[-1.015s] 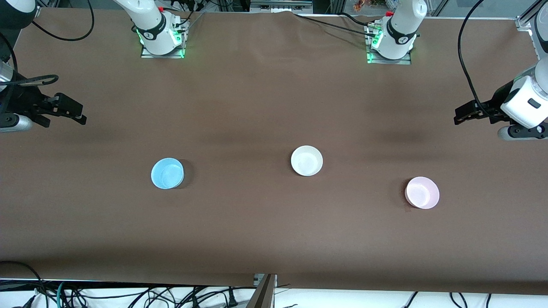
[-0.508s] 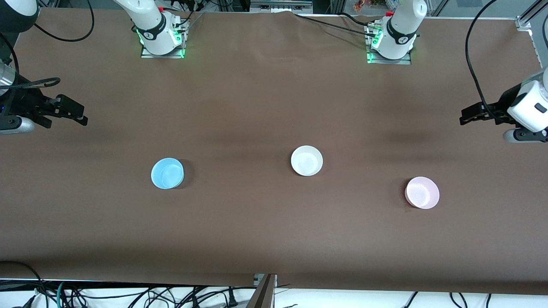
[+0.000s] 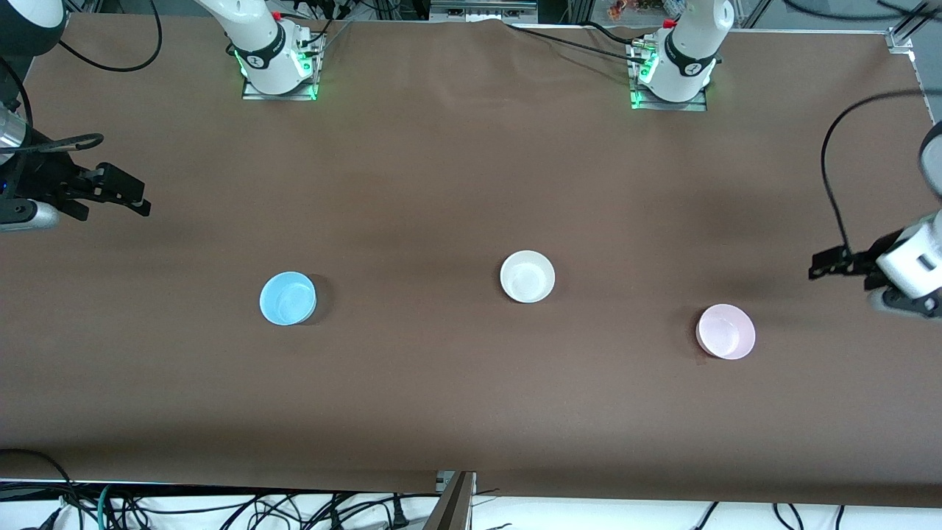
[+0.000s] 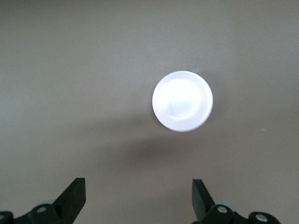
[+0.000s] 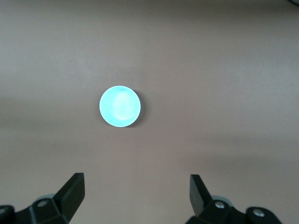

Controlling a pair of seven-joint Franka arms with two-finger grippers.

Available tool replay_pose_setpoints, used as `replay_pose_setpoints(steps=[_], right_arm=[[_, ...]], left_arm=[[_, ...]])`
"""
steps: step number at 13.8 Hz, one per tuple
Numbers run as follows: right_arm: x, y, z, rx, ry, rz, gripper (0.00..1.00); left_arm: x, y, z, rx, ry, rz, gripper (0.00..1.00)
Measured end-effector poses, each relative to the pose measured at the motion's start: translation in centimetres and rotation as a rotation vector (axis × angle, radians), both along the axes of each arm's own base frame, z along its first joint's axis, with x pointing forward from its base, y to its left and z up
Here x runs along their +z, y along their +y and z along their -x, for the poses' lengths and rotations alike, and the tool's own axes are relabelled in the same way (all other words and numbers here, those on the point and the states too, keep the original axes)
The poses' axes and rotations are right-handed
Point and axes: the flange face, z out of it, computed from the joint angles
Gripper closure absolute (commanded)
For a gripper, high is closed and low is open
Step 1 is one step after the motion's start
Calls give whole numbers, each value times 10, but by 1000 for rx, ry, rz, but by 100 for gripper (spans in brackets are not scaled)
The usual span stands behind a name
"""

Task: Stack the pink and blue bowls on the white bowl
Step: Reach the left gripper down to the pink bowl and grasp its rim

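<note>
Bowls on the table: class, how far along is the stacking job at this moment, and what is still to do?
Nothing is stacked yet. The white bowl, pink bowl and blue bowl sit apart on the table, each empty. In hand: the left end effector, open and empty, is over the table near the pink bowl. The right end effector waits, open, at its end. Left: lift both coloured bowls onto the white one.

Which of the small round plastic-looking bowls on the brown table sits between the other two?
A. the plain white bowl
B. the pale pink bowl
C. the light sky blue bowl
A: the plain white bowl stands on the brown table between the light sky blue bowl, toward the right arm's end, and the pale pink bowl, toward the left arm's end; none of them touch.
</note>
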Motion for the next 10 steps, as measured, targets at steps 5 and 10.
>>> replay_pose_setpoints(steps=[5,10], right_arm=[[3,-3,0,-6,-5,0,1],[3,-2,0,-4,-6,0,1]], left_arm=[[-139,-1,-30,-174,-31,9,0],[-193,-3,-38,-216,-86,2,0]])
